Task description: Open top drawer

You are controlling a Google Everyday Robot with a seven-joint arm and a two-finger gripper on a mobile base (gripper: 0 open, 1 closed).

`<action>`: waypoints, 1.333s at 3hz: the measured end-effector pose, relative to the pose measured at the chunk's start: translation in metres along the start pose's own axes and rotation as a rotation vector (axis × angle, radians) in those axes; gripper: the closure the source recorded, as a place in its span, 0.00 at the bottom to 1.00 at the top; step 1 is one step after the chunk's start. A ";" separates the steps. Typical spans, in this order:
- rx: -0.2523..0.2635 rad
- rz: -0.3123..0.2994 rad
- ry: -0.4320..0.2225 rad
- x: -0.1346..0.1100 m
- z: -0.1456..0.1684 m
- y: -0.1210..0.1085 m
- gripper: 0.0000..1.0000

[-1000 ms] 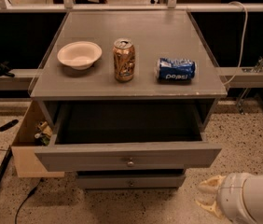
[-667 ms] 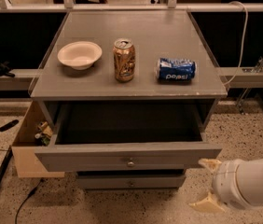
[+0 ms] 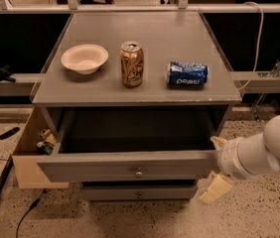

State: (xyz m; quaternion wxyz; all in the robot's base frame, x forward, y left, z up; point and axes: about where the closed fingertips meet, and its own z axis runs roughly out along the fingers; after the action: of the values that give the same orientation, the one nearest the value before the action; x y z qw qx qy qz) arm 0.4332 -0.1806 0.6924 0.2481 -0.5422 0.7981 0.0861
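In the camera view the top drawer (image 3: 130, 165) stands well out below the desk's (image 3: 145, 33) front edge, so I judge it open; my pincer (image 3: 216, 165) sits at its front panel's right end, under the desk's front-right corner, spread wide across that panel, likely because the small knob (image 3: 139, 172) offers less purchase.

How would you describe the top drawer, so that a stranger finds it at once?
Find the grey cabinet with a white bowl on top. Just under its top is the top drawer, pulled out, with the gripper at its right front corner. Unlike the shallower drawer below, it is tall and open.
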 end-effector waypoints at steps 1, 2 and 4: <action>-0.010 -0.011 -0.002 0.000 0.019 -0.025 0.00; -0.036 -0.023 -0.017 -0.007 0.052 -0.041 0.00; -0.091 -0.054 -0.024 -0.014 0.101 -0.024 0.15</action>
State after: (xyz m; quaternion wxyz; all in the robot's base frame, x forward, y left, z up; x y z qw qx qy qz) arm 0.4899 -0.1377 0.6150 0.2351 -0.5731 0.7755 0.1223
